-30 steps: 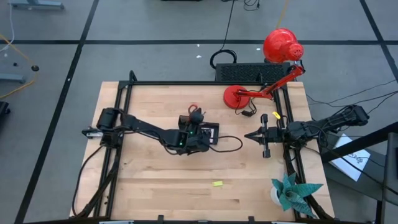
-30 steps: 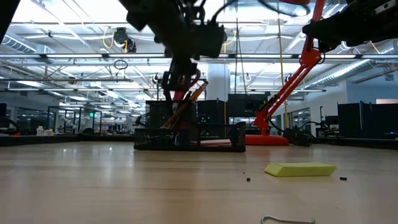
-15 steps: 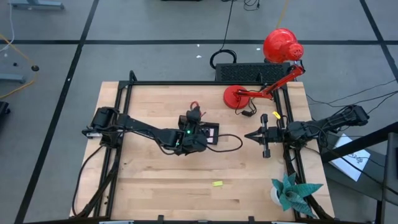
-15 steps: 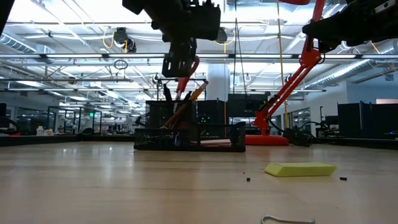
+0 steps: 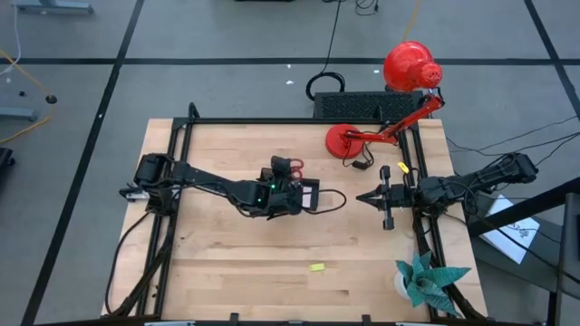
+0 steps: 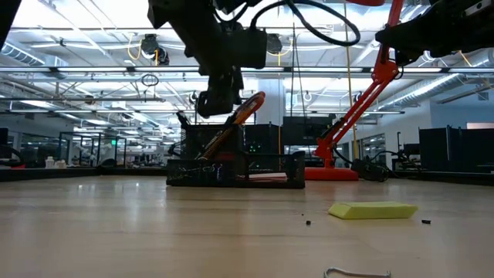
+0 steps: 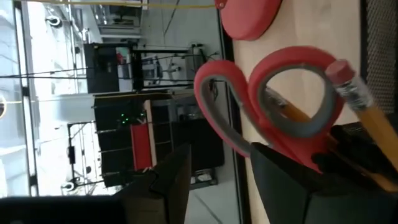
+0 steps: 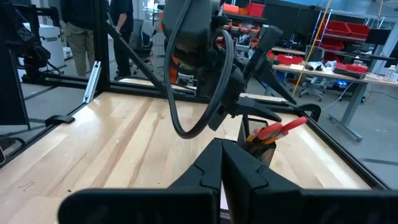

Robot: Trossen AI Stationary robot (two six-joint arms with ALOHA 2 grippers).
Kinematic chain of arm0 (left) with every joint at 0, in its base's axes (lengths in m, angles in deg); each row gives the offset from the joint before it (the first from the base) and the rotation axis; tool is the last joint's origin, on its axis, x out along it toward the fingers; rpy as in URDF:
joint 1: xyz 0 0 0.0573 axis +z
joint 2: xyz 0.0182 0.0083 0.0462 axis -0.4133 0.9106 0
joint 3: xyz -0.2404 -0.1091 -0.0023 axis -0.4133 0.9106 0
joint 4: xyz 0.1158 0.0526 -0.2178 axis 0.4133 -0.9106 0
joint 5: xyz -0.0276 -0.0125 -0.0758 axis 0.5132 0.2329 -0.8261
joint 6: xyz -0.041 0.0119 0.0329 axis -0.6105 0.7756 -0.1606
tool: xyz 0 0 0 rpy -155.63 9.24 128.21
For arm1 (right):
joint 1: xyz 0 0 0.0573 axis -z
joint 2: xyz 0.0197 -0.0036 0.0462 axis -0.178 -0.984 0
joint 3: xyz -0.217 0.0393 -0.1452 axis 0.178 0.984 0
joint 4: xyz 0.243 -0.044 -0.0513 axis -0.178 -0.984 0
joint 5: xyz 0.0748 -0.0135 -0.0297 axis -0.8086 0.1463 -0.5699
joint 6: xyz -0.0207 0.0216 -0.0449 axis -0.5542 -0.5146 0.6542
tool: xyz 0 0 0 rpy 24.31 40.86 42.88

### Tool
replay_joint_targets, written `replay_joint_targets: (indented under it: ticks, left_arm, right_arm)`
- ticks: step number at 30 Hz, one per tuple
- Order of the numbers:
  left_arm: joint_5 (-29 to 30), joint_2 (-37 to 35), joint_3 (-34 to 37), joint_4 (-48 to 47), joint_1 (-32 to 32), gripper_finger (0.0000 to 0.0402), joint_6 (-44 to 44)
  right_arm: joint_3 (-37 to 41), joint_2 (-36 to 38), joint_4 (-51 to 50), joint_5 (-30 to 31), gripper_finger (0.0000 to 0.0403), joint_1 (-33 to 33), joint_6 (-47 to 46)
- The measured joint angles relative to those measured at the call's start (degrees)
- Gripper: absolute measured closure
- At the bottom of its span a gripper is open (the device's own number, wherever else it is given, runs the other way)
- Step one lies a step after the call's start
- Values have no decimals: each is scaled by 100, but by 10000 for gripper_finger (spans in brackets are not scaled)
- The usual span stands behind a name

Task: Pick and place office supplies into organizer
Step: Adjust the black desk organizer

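The left claw [image 5: 288, 186] hovers spread just above the organizer [image 5: 304, 194] at the counter [image 5: 227, 254] centre, the scissors [image 7: 273, 109] standing inside. The right claw [image 5: 367, 196], pressed together, waits at the right edge. A yellow piece [image 5: 316, 267] lies near the front edge.

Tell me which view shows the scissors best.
The left wrist view: the scissors fill it, red handle loops up, standing in the organizer beside a pencil. The right wrist view shows them small and slanted, the high view only a red speck, and the low view just a slanted handle.
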Motion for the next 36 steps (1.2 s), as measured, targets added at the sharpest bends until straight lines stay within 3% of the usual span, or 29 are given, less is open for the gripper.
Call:
replay_joint_targets:
  ticks: [4,8,11,13,15,19,25,29,32,36]
  left_arm:
    - [58,0,0,38,-18,229,-50]
    - [1176,-26,-40,501,-158,229,451]
    - [1822,-412,-171,729,-386,229,855]
    - [1788,-1026,-184,605,-573,229,435]
    - [1396,-1760,-186,257,-739,229,-509]
    - [-193,-3422,20,-713,-791,229,-2731]
    - [-368,-5168,1898,-516,-1173,229,-3710]
    - [-715,-5970,3437,761,-1424,247,-3922]
    - [-1925,-6286,4436,2169,-1450,298,-3251]
    - [-3280,-6574,5149,3352,-1212,387,-2463]
  right_arm:
    - [0,0,0,0,403,0,44]
    - [0,0,0,0,403,0,67]
    - [0,0,0,1,403,0,87]
    - [1,-2,2,-13,403,-1,87]
    - [2,-2,22,-17,403,0,63]
    - [0,-2,26,-17,403,0,20]
    - [2,-4,24,-17,403,-2,16]
    - [2,-32,22,-20,403,0,-2]
    - [0,-108,33,-20,403,-1,0]
    - [2,-246,52,-26,403,-2,-35]
